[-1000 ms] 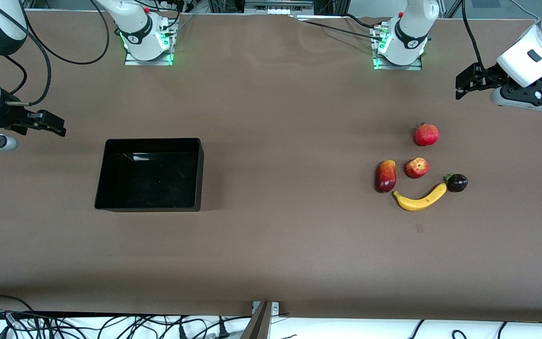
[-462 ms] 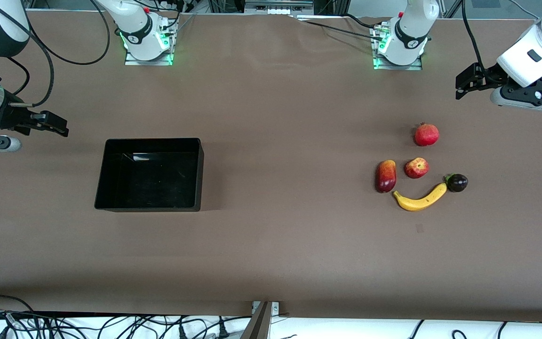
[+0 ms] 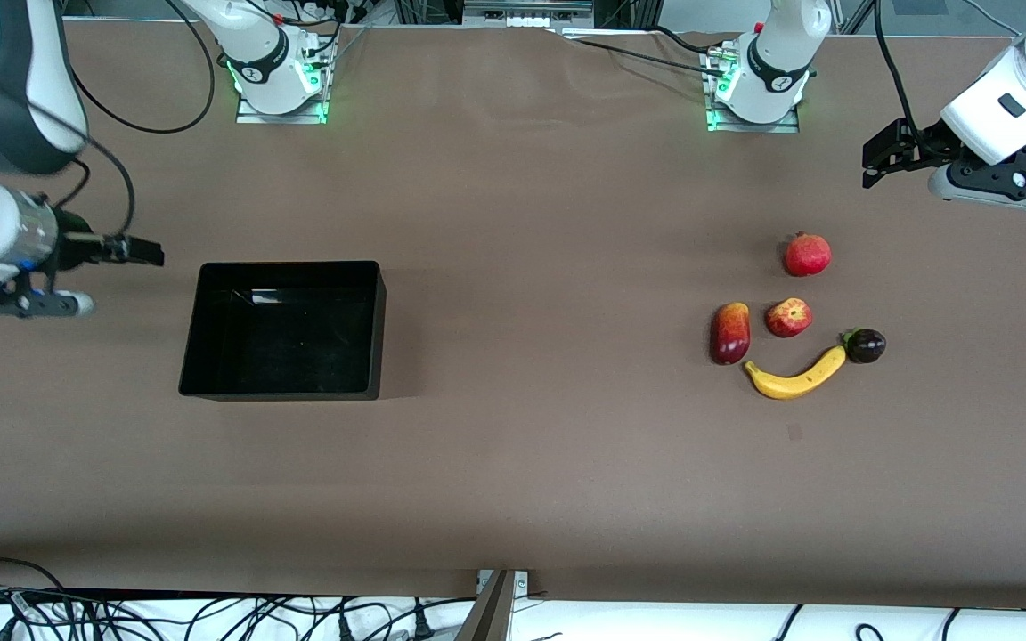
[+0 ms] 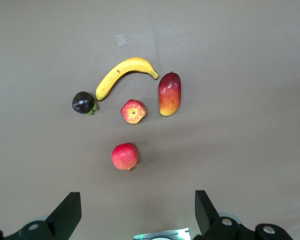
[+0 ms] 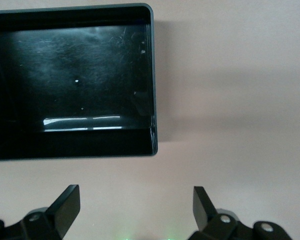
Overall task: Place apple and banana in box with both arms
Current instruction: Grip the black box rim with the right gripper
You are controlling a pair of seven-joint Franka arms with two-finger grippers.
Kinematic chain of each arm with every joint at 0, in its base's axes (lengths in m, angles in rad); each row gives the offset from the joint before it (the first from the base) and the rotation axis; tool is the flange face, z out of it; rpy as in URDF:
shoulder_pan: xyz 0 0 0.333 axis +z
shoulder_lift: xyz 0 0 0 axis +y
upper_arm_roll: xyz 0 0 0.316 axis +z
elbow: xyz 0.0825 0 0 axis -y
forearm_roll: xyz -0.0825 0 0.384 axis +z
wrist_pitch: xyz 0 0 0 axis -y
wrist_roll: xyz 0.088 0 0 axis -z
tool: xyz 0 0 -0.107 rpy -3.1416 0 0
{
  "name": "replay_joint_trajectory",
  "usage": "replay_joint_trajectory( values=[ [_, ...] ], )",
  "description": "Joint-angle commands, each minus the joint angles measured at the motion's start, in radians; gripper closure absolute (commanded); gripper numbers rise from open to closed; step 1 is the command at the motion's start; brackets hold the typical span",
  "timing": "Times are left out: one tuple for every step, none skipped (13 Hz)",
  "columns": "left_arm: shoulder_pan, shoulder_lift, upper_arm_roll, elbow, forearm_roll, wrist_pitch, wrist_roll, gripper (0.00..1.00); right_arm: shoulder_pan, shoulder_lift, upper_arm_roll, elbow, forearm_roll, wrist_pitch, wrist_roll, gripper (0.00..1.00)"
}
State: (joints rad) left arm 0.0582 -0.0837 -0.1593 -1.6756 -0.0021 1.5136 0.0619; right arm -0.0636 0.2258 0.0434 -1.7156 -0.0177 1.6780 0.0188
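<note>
The small red-and-yellow apple [image 3: 788, 318] lies in a fruit cluster toward the left arm's end of the table. The curved yellow banana [image 3: 795, 376] lies just nearer the camera. Looking down from the left wrist, I see the apple [image 4: 133, 111] and banana [image 4: 124, 75] well apart from the open left gripper [image 4: 136, 201]. That left gripper [image 3: 875, 163] hangs over the table edge past the fruits. The black box [image 3: 290, 265] sits toward the right arm's end. My right gripper [image 3: 146, 252] hovers open beside the box [image 5: 153, 75], and only reflections show on the box's floor.
Beside the apple lie a red-and-yellow mango [image 3: 730, 333], a red pomegranate [image 3: 808, 255] farther from the camera, and a dark mangosteen [image 3: 866, 345] at the banana's tip. The arm bases [image 3: 280, 76] stand along the table's back edge. Brown table stretches between box and fruits.
The right arm has swung toward the box, and its gripper now sits closer to the box's wall. The left arm and the fruits have not moved.
</note>
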Motion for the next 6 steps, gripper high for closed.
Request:
replay_joint_trajectory(
  values=[
    [-0.006, 0.012, -0.003, 0.028, 0.019, -0.007, -0.011, 0.0, -0.007, 0.122, 0.004, -0.011, -0.004, 0.098, -0.002, 0.0],
    [-0.006, 0.012, -0.003, 0.028, 0.02, -0.007, -0.011, 0.0, -0.012, 0.159, 0.003, -0.039, -0.005, 0.15, -0.002, 0.0],
    [-0.006, 0.013, -0.002, 0.028, 0.019, -0.007, -0.011, 0.0, -0.016, 0.184, 0.001, -0.076, -0.005, 0.219, -0.002, 0.0],
    [-0.006, 0.013, -0.003, 0.028, 0.019, -0.007, -0.011, 0.0, -0.016, 0.193, -0.005, -0.123, -0.005, 0.3, 0.0, 0.0],
    [-0.008, 0.013, -0.003, 0.028, 0.019, -0.007, -0.011, 0.0, -0.019, 0.198, -0.005, -0.19, -0.005, 0.398, 0.0, 0.06],
    [-0.006, 0.013, -0.003, 0.028, 0.019, -0.007, -0.011, 0.0, -0.019, 0.198, -0.011, -0.237, -0.005, 0.492, 0.0, 0.27]
  ],
)
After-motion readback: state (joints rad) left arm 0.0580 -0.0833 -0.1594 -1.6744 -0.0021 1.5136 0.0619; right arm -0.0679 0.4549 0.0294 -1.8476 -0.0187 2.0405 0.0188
